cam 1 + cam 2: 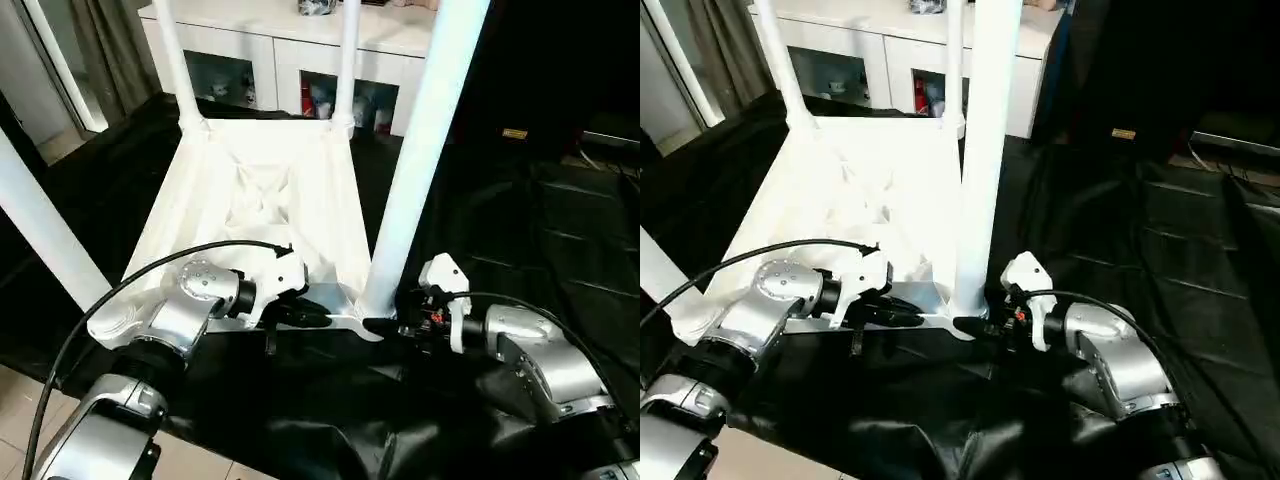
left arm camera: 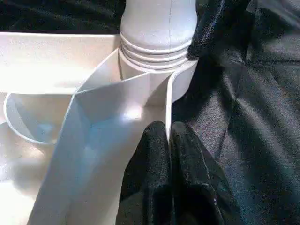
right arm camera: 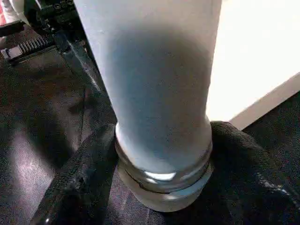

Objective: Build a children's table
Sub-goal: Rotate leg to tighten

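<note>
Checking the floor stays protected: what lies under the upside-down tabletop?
A black cloth lies under the tabletop and spreads out around it. Whatever is beneath the cloth is covered.

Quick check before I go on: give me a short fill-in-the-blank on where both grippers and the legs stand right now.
The right gripper is closed around the base of the near-right ____.
The left gripper pinches the tabletop's ____.
The number of legs standing in corner sockets is ____.
The tabletop lies on a ____ cloth.

Missing: leg; edge; four; black
</note>
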Robot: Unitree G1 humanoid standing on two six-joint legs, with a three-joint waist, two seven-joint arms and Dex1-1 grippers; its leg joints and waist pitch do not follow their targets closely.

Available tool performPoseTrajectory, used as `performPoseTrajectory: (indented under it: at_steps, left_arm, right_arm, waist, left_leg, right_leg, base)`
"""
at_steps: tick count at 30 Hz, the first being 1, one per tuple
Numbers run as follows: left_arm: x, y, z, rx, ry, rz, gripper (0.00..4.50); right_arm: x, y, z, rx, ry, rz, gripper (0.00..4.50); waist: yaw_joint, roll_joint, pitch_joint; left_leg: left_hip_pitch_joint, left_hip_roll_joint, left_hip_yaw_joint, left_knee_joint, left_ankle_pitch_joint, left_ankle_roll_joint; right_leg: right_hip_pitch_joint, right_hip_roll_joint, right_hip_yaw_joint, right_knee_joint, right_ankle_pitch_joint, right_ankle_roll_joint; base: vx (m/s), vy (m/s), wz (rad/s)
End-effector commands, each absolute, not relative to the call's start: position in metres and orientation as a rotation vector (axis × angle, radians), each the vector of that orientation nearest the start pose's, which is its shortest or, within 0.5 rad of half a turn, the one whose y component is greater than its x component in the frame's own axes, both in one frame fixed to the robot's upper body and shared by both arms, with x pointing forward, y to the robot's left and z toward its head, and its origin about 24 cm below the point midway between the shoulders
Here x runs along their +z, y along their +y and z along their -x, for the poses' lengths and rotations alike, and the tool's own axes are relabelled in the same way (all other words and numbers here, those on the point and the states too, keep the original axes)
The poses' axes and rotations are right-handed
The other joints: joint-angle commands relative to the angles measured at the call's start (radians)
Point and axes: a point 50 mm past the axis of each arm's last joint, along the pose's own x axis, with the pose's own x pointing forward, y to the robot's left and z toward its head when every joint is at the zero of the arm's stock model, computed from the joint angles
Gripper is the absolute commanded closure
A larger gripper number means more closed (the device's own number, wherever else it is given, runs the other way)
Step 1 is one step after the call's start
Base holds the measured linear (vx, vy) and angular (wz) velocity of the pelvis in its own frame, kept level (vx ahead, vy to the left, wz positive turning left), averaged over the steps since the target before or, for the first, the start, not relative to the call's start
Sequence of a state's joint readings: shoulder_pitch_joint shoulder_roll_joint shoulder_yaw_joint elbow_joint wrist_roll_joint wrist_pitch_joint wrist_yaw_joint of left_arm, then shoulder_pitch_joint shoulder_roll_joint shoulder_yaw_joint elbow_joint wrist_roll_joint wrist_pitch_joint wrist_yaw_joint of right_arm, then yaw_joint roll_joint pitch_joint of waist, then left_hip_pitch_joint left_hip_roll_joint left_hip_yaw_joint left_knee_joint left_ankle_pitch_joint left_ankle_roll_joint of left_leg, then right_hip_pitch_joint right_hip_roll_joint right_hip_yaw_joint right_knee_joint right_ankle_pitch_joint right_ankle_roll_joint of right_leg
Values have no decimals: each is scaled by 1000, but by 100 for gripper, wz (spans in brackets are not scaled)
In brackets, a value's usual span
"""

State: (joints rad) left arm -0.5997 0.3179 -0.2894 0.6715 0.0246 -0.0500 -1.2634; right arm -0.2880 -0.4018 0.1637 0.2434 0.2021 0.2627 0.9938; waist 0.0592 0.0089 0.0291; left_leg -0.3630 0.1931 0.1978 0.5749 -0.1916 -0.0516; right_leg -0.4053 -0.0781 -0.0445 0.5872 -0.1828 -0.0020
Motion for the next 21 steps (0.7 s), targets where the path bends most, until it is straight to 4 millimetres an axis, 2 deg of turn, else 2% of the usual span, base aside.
performPoseTrajectory:
  at_steps: [1, 7, 9, 11, 13, 14, 18, 19, 21]
  left_arm:
    - [38, 111, -305, -1486, 383, -370, 450]
    - [36, 108, -308, -1413, 365, -365, 450]
    - [35, 104, -313, -1342, 361, -352, 450]
    - [33, 99, -319, -1263, 374, -354, 450]
    - [30, 95, -323, -1204, 386, -360, 450]
    - [29, 87, -330, -1107, 390, -365, 450]
    - [28, 73, -335, -1038, 390, -366, 450]
    - [28, 67, -335, -1027, 389, -369, 450]
    - [27, 57, -335, -1019, 381, -388, 450]
  right_arm:
    - [42, -143, -272, 1159, 341, 72, 176]
    - [39, -141, -273, 1087, 311, 66, 176]
    - [36, -141, -277, 995, 300, 66, 176]
    - [31, -140, -285, 850, 287, 52, 177]
    - [26, -139, -288, 744, 289, 32, 177]
    - [19, -136, -292, 584, 297, -13, 177]
    - [12, -128, -294, 464, 314, -27, 177]
    - [11, -123, -294, 442, 318, -25, 177]
    - [9, -112, -295, 419, 316, -19, 177]
  waist:
    - [3, -13, -52]
    - [-1, -10, -47]
    - [-5, -11, -45]
    - [-14, -14, -42]
    - [-18, -12, -40]
    - [-27, -13, -40]
    - [-28, -13, -40]
    - [-28, -13, -41]
    - [-27, -12, -42]
  left_leg:
    - [8, 40, -10, -52, -122, 82]
    - [9, 39, -13, -55, -174, 55]
    - [10, 37, -14, -58, -193, 40]
    - [11, 33, -16, -61, -234, 16]
    - [12, 31, -17, -63, -253, 6]
    - [10, 28, -20, -65, -262, -8]
    - [15, 28, -21, -66, -275, -5]
    - [14, 28, -21, -66, -273, -4]
    - [13, 29, -21, -66, -265, 3]
  right_leg:
    - [55, -58, 35, -45, -55, -263]
    - [50, -60, 37, -56, -160, -234]
    - [47, -58, 38, -61, -196, -224]
    - [45, -59, 39, -70, -284, -198]
    - [42, -58, 39, -75, -325, -186]
    - [43, -57, 39, -79, -368, -161]
    - [37, -55, 40, -84, -369, -151]
    - [39, -56, 40, -84, -363, -152]
    - [38, -56, 41, -82, -326, -159]
  base:
    - [0, 0, 0]
    - [0, 0, 0]
    - [0, 0, 0]
    - [0, 0, 0]
    - [0, 0, 0]
    - [0, 0, 0]
    - [0, 0, 0]
    - [0, 0, 0]
    - [0, 0, 0]
